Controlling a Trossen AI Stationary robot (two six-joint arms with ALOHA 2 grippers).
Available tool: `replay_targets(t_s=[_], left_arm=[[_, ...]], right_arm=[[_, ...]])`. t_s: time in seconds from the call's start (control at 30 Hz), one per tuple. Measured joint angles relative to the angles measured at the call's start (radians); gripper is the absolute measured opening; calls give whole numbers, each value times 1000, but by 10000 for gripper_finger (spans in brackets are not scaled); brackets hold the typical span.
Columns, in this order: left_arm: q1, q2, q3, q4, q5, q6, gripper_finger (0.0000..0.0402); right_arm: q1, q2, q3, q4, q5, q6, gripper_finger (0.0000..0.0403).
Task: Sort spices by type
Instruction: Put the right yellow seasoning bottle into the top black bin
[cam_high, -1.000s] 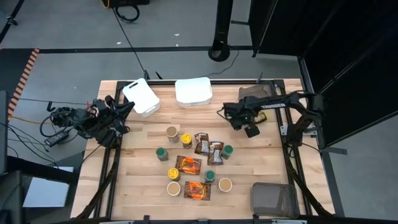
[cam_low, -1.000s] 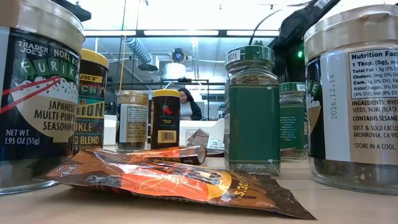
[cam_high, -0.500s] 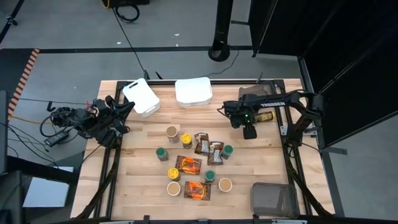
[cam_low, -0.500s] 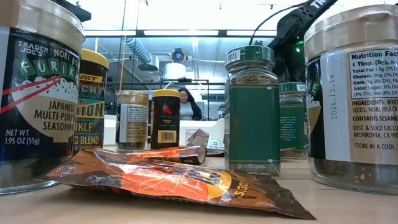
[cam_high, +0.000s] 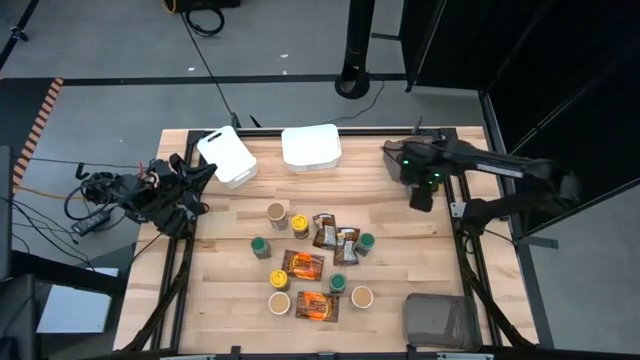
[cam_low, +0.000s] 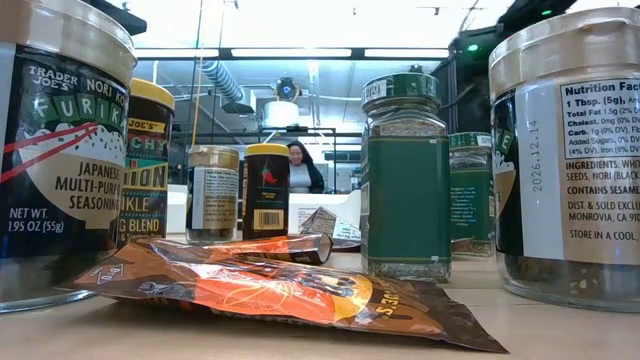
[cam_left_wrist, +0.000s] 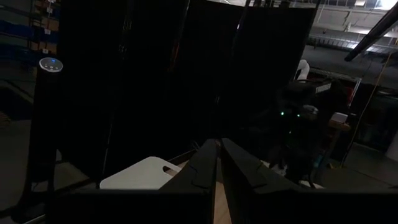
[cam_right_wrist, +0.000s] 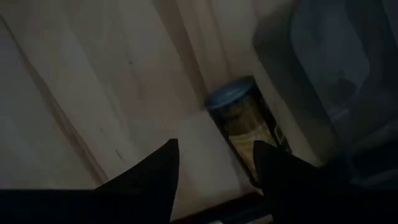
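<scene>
At the far right of the pale wooden table (cam_high: 230, 320): the right gripper (cam_high: 422, 200), held well above the boards, its two dark fingers (cam_right_wrist: 155, 180) apart and with nothing between them. Just past those fingers, in the right wrist view: one small round jar with a dark lid (cam_right_wrist: 245, 137), lying on its side on the wood, right beside the far grey-brown square bin (cam_right_wrist: 336, 81). Cannot tell whether the fingers touch that jar. In the middle of the table, well apart from both arms: the other spices, all close together. Among them a short round jar with a tan lid (cam_high: 276, 211), a short round jar with a yellow lid (cam_high: 299, 220) just beside it, a short round jar with a green lid (cam_high: 260, 246), and a flat orange-and-brown foil packet (cam_high: 303, 266) lying near these. More jars and packets around them, the jars standing up. At the far edge: two white square tubs (cam_high: 311, 146), side by side. In the near right corner: a second grey-brown square bin (cam_high: 440, 320). At the far left edge: the left gripper (cam_high: 200, 170), waiting, fingers pressed together and holding nothing.
</scene>
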Motion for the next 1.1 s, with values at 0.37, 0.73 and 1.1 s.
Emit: replay_targets(t_s=[0.37,0.73,1.1], left_arm=[[0,0,0,-3,0,1,30],[0,0,0,-16,-2,0,41],[0,0,0,-50,-5,-7,41]], right_arm=[[-4,17,-110,7,100,-36,286],[-7,276,-122,73,213,-122,351],[1,474,-118,118,164,-16,249]])
